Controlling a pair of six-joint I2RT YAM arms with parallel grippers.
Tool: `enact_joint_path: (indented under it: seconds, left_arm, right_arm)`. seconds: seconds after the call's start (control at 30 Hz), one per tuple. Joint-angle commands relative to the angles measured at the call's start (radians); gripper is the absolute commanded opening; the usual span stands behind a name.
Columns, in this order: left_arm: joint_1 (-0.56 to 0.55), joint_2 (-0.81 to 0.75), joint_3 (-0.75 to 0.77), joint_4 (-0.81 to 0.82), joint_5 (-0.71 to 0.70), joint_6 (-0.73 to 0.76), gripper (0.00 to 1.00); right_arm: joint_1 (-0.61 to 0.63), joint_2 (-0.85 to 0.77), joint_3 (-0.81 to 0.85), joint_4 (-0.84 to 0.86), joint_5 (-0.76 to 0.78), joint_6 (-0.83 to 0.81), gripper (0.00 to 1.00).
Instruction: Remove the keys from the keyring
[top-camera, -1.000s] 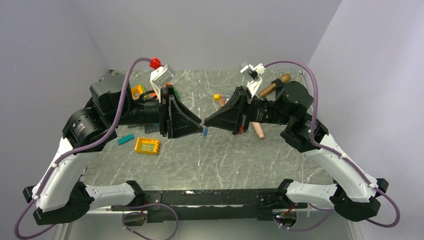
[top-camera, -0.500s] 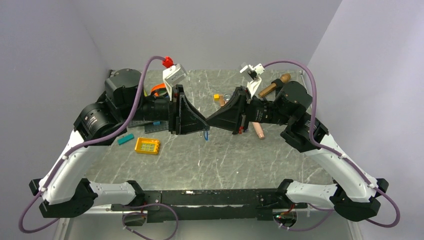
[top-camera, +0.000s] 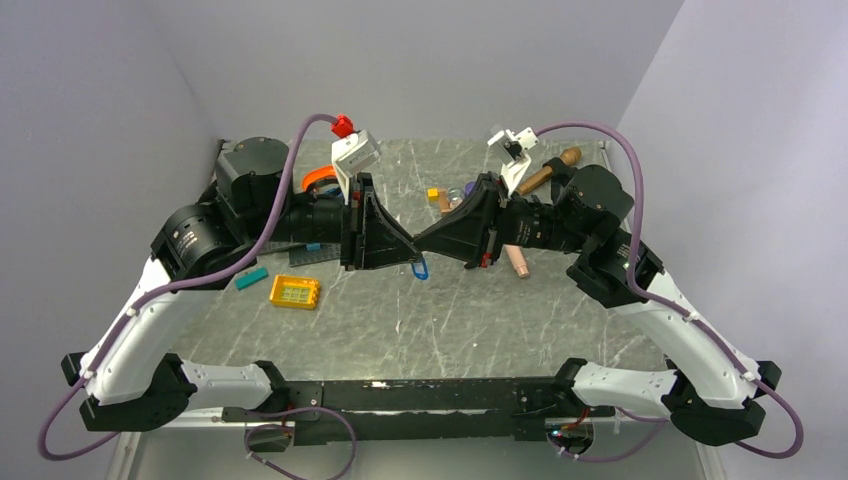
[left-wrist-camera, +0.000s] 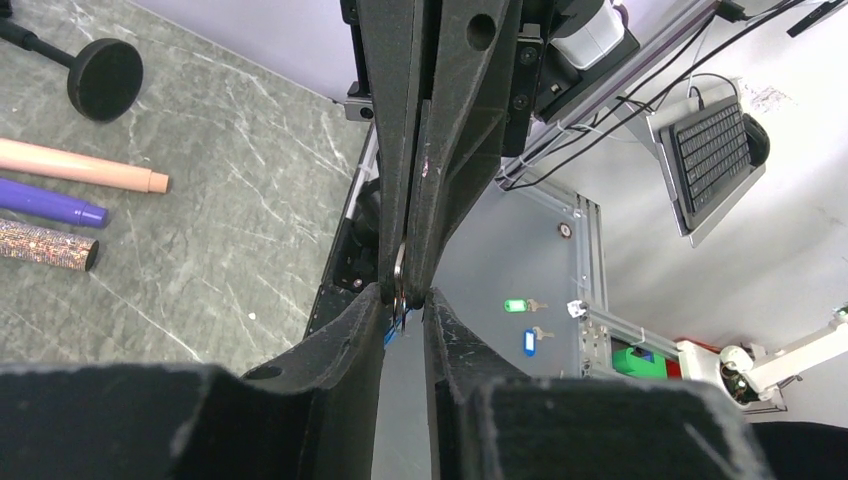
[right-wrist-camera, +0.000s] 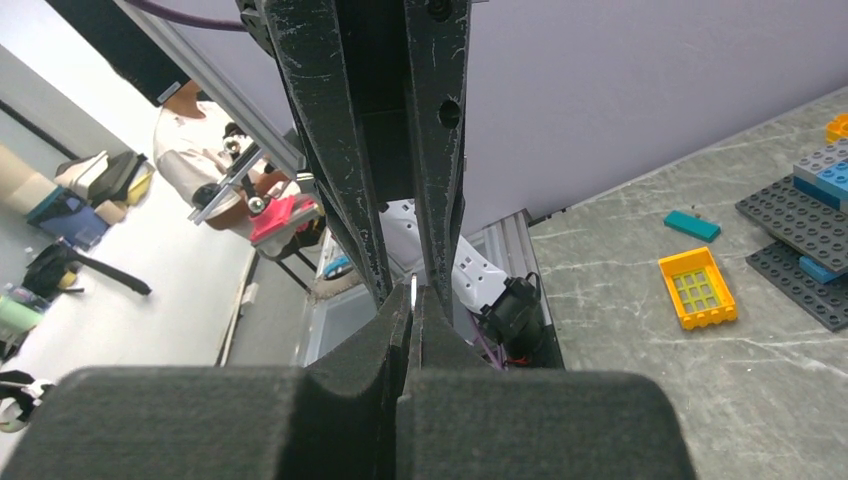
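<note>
The keyring (top-camera: 420, 268), a tiny bright-blue oval loop, hangs just below the two gripper tips above the table's middle. My right gripper (top-camera: 419, 245) is shut on a thin silver metal piece (right-wrist-camera: 413, 290) that the loop hangs from; the piece also shows in the left wrist view (left-wrist-camera: 400, 295). My left gripper (top-camera: 409, 250) meets the right one tip to tip. Its jaws stand a narrow gap apart (left-wrist-camera: 405, 305), either side of the metal piece. A sliver of blue (left-wrist-camera: 390, 336) shows against its left finger. No separate key can be made out.
A yellow brick (top-camera: 294, 292), a teal bar (top-camera: 251, 278) and dark baseplates (top-camera: 308, 255) lie at the left. A peach cylinder (top-camera: 516, 262), a wooden dowel (top-camera: 548, 172) and a small orange piece (top-camera: 433, 194) lie right of centre. Pens (left-wrist-camera: 50, 203) lie below the right wrist.
My left arm has shifted slightly right, and its tips meet the right gripper's tips. The blue loop now hangs a little lower and more in view. The right arm has shifted slightly.
</note>
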Motion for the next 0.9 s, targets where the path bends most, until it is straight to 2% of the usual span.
enact_joint_path:
  seconds: [0.0,0.13,0.2,0.47,0.5,0.63,0.67,0.77,0.87]
  left_arm:
    - [-0.01,-0.012,0.026,0.021,-0.014,0.014,0.22]
    - [-0.015,-0.021,0.015,0.031,-0.023,0.011,0.15]
    - [-0.019,-0.023,0.013,0.033,-0.027,0.01,0.02]
    - [-0.034,-0.015,0.032,0.022,-0.032,0.023,0.0]
    - [-0.034,-0.013,0.035,0.022,-0.029,0.023,0.03]
    - [-0.035,-0.015,0.039,0.017,-0.033,0.029,0.42]
    - [-0.035,-0.018,0.041,0.015,-0.044,0.031,0.48]
    - [-0.034,-0.025,0.047,0.007,-0.067,0.039,0.55]
    - [-0.035,-0.029,0.053,-0.003,-0.083,0.044,0.49]
  right_arm:
    - [0.004,-0.023,0.005,0.025,0.017,0.002,0.0]
    - [0.004,-0.022,0.01,0.019,0.015,0.0,0.0]
    - [0.004,-0.021,0.009,0.019,0.015,0.001,0.0]
    - [0.004,-0.024,0.002,0.037,0.019,0.011,0.0]
    - [0.005,-0.021,0.005,0.036,0.017,0.011,0.0]
    - [0.004,-0.017,0.017,0.031,0.009,0.009,0.0]
    - [0.004,-0.017,0.018,0.028,0.01,0.007,0.0]
    - [0.004,-0.021,0.019,0.019,0.013,0.001,0.0]
    - [0.003,-0.023,0.019,0.013,0.013,-0.002,0.0]
